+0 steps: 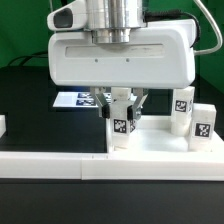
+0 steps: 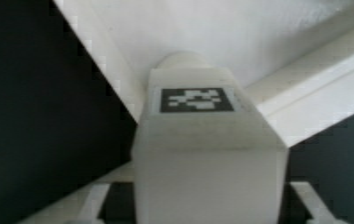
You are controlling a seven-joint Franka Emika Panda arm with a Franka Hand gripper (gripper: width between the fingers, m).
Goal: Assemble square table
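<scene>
Gripper (image 1: 121, 108) hangs low over the white plastic square slab with raised rim (image 1: 150, 140), fingers clamped on one stubby white tagged leg (image 1: 121, 128), which stands upright between them with its black-and-white tag facing the exterior camera. Leg's foot sits in the slab's corner near the long low white barrier wall (image 1: 60, 165). Wrist view shows the same leg (image 2: 195, 130) close up, tag on its face, the slab's rim (image 2: 316, 80) running diagonally behind it; no corner socket visible there. Two more white tagged legs (image 1: 182, 110) (image 1: 202, 127) stand on the slab, toward the exterior view's right of the gripper, apart from it. Flat printed black-and-white marker board (image 1: 75, 100) lies behind the gripper. Judgement: the step in hand is seating a leg in the slab, with much of the assembly done. Next move likely calls for twisting the leg in its corner, keeping it vertical; a tilted leg could jam.
</scene>
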